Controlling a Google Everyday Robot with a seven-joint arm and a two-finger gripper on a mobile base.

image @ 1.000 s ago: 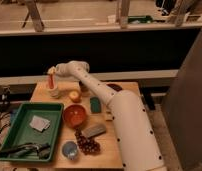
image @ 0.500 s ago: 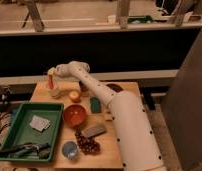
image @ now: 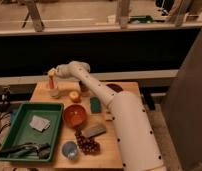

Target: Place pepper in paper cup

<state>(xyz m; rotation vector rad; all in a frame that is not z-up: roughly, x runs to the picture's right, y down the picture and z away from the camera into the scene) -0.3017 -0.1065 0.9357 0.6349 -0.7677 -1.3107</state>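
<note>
Wooden counter carries everything in the single camera view, and much of it is hard to read: the white arm crosses from the lower right up to the far left corner, covering the counter's right side, and its forearm partly hides a small dark jar and a dark round shape behind it. The gripper sits at about 10 o'clock on the counter, at the end of the arm, and whether it is spread or pressed together cannot be told; the pepper, a slender red-orange shape, stands roughly upright right at the gripper, and contact between them cannot be confirmed. Directly below the pepper is the paper cup, pale and short; whether the pepper's tip is inside it cannot be made out. Just beside the cup at 3 o'clock lies a round orange-yellow fruit. Nearer, an orange bowl sits mid-counter, a green block at its 1 o'clock, a grey sponge-like piece at its 5 o'clock, dark grapes and a blue round cup at the near edge. A green tray fills the left, holding a pale card and dark tools that are indistinct.
</note>
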